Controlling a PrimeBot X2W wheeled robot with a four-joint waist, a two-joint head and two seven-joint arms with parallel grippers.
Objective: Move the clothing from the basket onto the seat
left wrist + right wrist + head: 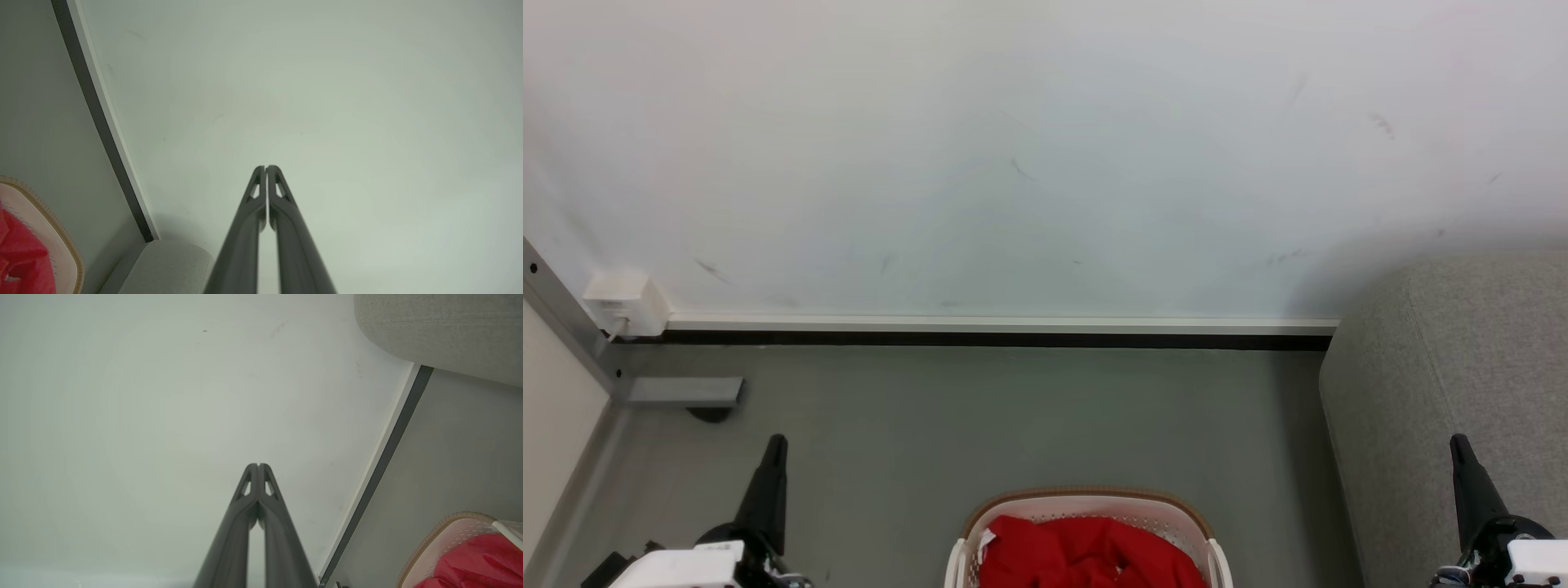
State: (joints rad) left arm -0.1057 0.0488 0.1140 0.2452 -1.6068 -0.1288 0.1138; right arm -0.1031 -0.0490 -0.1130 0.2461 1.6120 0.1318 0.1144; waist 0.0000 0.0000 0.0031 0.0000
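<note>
Looking down in the head view, the clothing lies in the basket, roughly midway between the left gripper and the right gripper (the seat stands right of the basket). Left wrist view: jaws pressed together, empty. Right wrist view: likewise, both aimed beyond the basket.

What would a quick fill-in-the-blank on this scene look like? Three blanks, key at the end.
1. The clothing lying in the basket is ____ in colour.
2. The left pincer and the right pincer each have their two fingers pressed together, so both are ____.
3. In the head view, the seat stands on the floor to the basket's ____.

Missing words: red; shut; right
</note>
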